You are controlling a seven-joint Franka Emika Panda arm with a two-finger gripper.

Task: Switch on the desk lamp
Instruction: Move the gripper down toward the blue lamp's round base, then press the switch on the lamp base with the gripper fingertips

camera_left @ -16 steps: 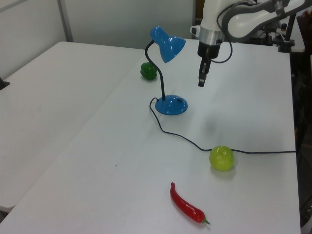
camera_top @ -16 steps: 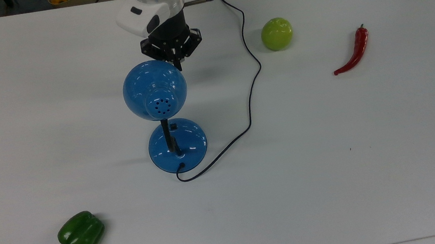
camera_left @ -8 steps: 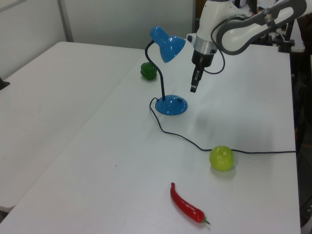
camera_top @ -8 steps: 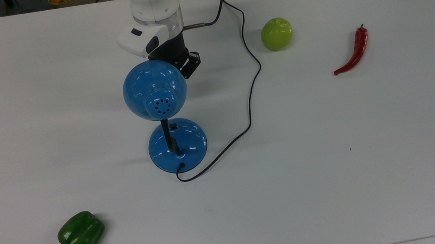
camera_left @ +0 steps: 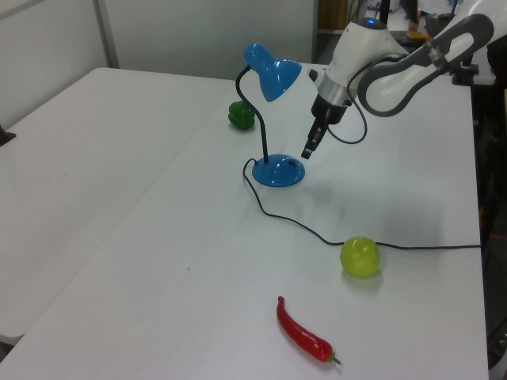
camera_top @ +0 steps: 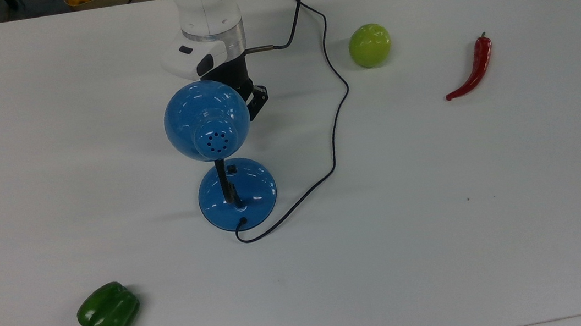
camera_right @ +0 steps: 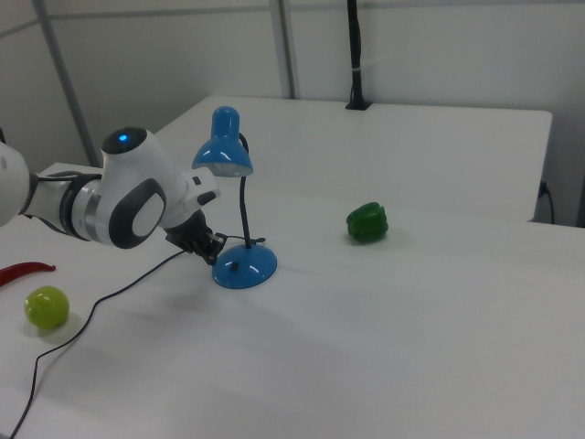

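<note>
The desk lamp stands in the middle of the white table, unlit: a glossy blue domed shade (camera_top: 206,119), a black stem, and a round blue base (camera_top: 237,193) with a small black switch (camera_top: 232,168). In the left view my gripper (camera_left: 307,150) hangs tilted just above the table, close to the right of the lamp's base (camera_left: 278,171), its fingers together on nothing. The right view has the gripper (camera_right: 215,249) at the left rim of the base (camera_right: 245,264). In the top view the shade covers most of the gripper.
The lamp's black cord (camera_top: 336,107) loops from the base past the arm to the far edge. A green apple (camera_top: 370,45) and a red chilli (camera_top: 473,69) lie on the top view's right. A green bell pepper (camera_top: 109,312) lies at the near left.
The gripper has come down and moved toward the lamp's base, tilting as it went. The lamp and the other things have not moved.
</note>
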